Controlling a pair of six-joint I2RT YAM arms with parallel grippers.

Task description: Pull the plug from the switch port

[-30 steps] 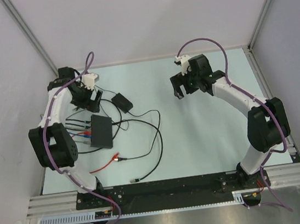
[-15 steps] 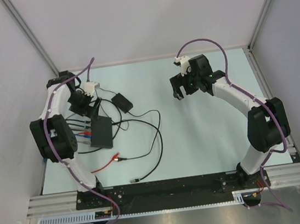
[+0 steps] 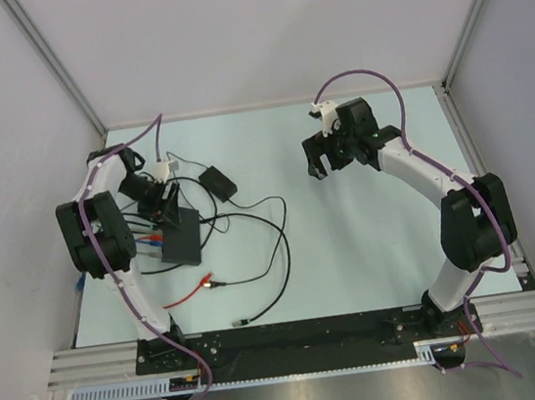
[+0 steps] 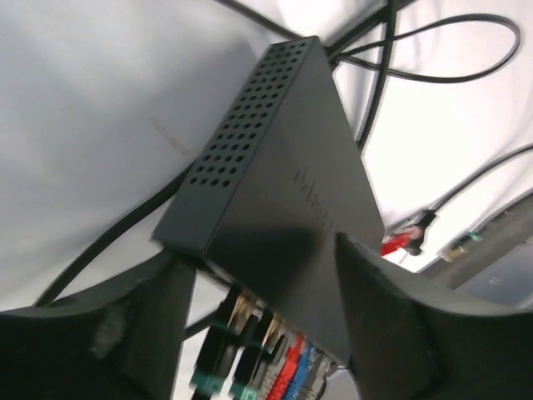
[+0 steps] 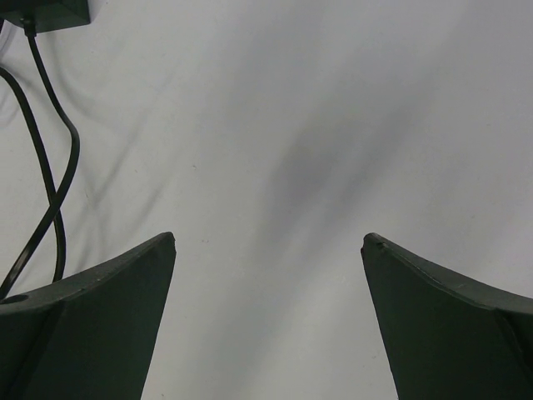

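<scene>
— How is the left gripper [image 4: 258, 248] seen?

— Its fingers [image 4: 125, 333] are held apart, and they are above the plugs and the socket-side corner of the switch. The box is not squeezed.

— Where is the switch placed?

— It is laid flat on the desk [image 3: 353, 248], at the left side, right beneath the left gripper. From above, its far left corner is covered by the gripper, while the near part is left in view.

— What is seen at the socket edge?

— A row of plugs [image 4: 250, 362] is seated there, low between the two fingers: teal ones first, then a red and a blue one. From above, their cords are seen leading off to the left of the box.

— And further out?

— Loose black cables [image 3: 271, 229] are spread over the desk to the right of the switch. A small adapter block [image 3: 217, 182] is set just beyond it.

— How is the right gripper [image 5: 268, 237] found?

— It is spread wide, with only desk surface seen between its fingers. It is held over the far middle of the desk, well apart from the switch.
</scene>
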